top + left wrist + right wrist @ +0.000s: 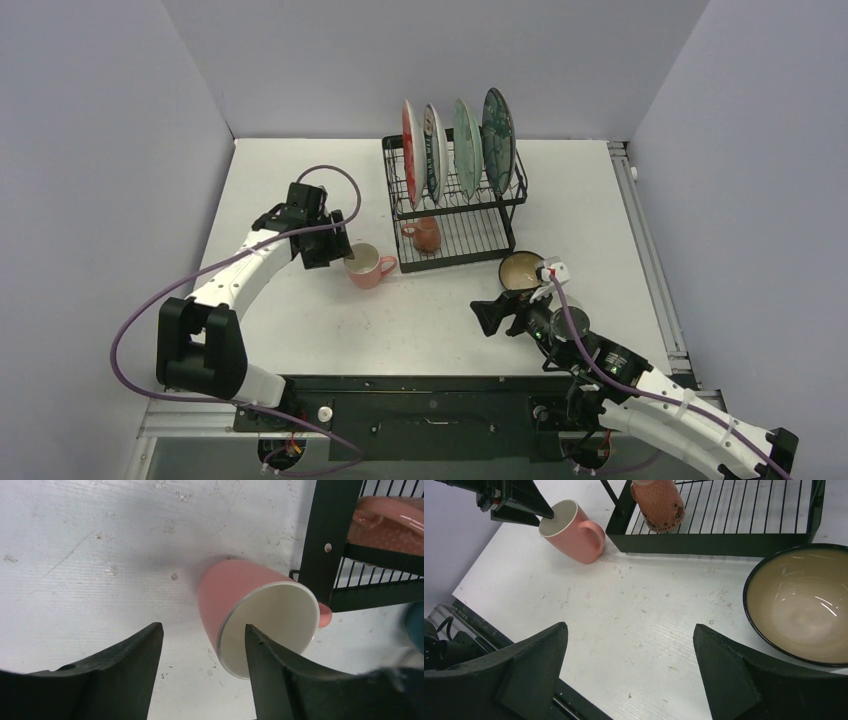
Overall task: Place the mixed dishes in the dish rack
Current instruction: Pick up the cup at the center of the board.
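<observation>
Left gripper (202,639) is about half open at the pink mug (250,615), which sits on the table (649,620) just off the dish rack (327,535), at the front corner on the left arm's side, handle turned toward the rack. One finger hangs outside the mug's near wall and the other crosses its mouth; nothing is pinched yet.

I take the mug for glazed ceramic: stiff, slick, fairly weighty, and likely to chip if it knocks the wire. My pick for a hold is the wall at the rim, one pad inside and one outside, away from the handle. It looks tipped in the wrist view, but I can't tell whether its base is flat.

Right gripper (631,645) is also apart and empty in front of the rack, with the brown bowl (804,610) just off the rack's other front corner. I'd judge the bowl heavier, gripped by its rim.

Four plates (460,140) stand in the rack's upper slots, and a spotted mug (659,502) is on its lower tray.
</observation>
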You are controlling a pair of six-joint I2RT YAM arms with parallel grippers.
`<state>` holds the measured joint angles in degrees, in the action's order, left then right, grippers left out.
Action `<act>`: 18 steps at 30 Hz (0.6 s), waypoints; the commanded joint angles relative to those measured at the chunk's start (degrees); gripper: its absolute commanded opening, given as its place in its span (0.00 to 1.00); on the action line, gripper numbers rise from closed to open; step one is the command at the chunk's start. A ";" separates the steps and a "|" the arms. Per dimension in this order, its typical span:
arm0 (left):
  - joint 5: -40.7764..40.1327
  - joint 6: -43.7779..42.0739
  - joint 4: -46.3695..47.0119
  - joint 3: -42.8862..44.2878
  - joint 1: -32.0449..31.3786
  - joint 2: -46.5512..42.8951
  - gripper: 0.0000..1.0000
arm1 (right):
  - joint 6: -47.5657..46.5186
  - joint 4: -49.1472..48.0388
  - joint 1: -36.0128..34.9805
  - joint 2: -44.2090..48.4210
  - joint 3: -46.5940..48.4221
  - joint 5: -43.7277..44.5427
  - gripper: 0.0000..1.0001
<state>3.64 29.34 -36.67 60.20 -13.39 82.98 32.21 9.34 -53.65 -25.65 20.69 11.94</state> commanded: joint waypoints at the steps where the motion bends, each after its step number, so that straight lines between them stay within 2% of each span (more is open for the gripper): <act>1: -0.55 -0.66 -1.09 3.30 0.06 0.72 0.53 | 0.43 0.92 -0.49 0.80 0.41 0.65 0.90; 2: -0.32 -0.62 -1.05 3.40 -0.01 0.93 0.46 | 0.46 0.89 -0.56 0.58 0.41 0.67 0.90; 6: 0.94 -0.63 -0.63 3.25 -0.43 2.11 0.38 | 0.64 0.56 -0.55 -0.57 0.68 0.50 0.90; 15: 1.03 -1.77 -1.30 3.49 -1.86 4.41 0.33 | 1.02 -0.42 -1.10 -4.01 1.54 0.05 0.90; 18: 0.64 -2.13 -1.58 3.59 -2.09 4.62 0.29 | 1.60 -0.92 -1.52 -5.17 1.45 0.05 0.90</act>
<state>4.54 28.73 -37.69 61.08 -15.05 87.37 32.64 10.74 -54.39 -29.47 20.69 11.90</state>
